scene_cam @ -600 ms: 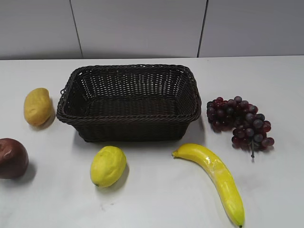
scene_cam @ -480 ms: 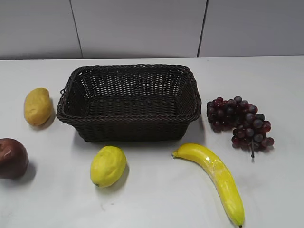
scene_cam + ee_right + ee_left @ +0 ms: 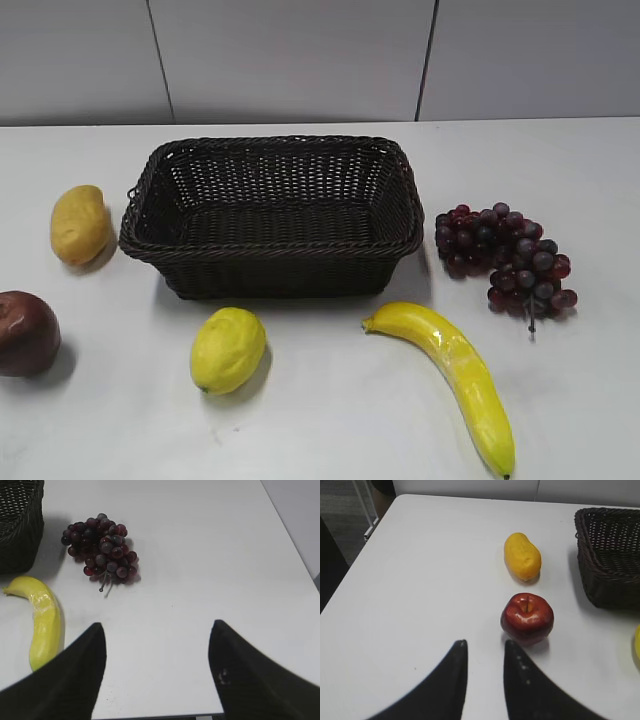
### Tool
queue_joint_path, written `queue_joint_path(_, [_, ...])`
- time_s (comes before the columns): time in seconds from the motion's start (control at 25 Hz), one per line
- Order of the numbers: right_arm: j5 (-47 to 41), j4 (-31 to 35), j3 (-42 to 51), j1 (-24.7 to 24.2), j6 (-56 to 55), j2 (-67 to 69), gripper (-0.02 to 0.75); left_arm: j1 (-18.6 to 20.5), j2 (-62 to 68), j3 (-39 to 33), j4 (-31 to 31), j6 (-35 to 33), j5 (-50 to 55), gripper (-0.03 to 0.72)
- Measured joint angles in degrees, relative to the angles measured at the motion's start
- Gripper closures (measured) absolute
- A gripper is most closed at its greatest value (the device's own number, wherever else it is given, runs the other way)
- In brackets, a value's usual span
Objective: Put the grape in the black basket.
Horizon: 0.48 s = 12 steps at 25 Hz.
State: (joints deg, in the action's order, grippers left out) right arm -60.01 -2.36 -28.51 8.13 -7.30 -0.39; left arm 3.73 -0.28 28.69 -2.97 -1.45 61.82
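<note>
On the white table (image 3: 330, 420), at the far left edge of the exterior view, sits a glossy dark red apple (image 3: 25, 333), round with a dimpled top. At about one o'clock from it lies a smooth, oblong yellow mango (image 3: 79, 224). A pebbly-skinned lemon (image 3: 227, 349) rests at five o'clock from the mango, just in front of the black basket (image 3: 270, 250). The basket is rectangular, woven of dark wicker with a braided rim and sloping open-weave sides, and nothing lies inside it. At its five o'clock curves a waxy yellow banana (image 3: 452, 370), stem end toward the basket. The grape (image 3: 503, 258), a knobbly bunch of small round red-purple berries with a thin dark stem poking toward the camera, lies on the table at the basket's three o'clock, near its right wall but apart from it.

The left gripper (image 3: 483, 650) hovers above bare table with its smooth black fingers a narrow gap apart, pinching nothing, the apple at its one o'clock. The right gripper (image 3: 157, 632) has its fingers spread wide, empty, the grape at its eleven o'clock.

Compared with the earlier exterior frames, every fruit and the basket sit exactly where they were.
</note>
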Motion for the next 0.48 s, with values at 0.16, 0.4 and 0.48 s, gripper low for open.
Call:
queue_joint_path(0.16, [3.0,0.0,-1.2,0.0,0.0,0.6,0.209,0.0,0.0,0.0,0.0,0.0,0.0,0.460])
queue_joint_path(0.4, [14.8,0.0,-2.3,0.0,0.0,9.5,0.071,0.0,0.0,0.0,0.0,0.0,0.0,0.460])
queue_joint_path(0.48, [18.8,0.0,-2.3,0.0,0.0,13.9,0.067,0.0,0.0,0.0,0.0,0.0,0.0,0.460])
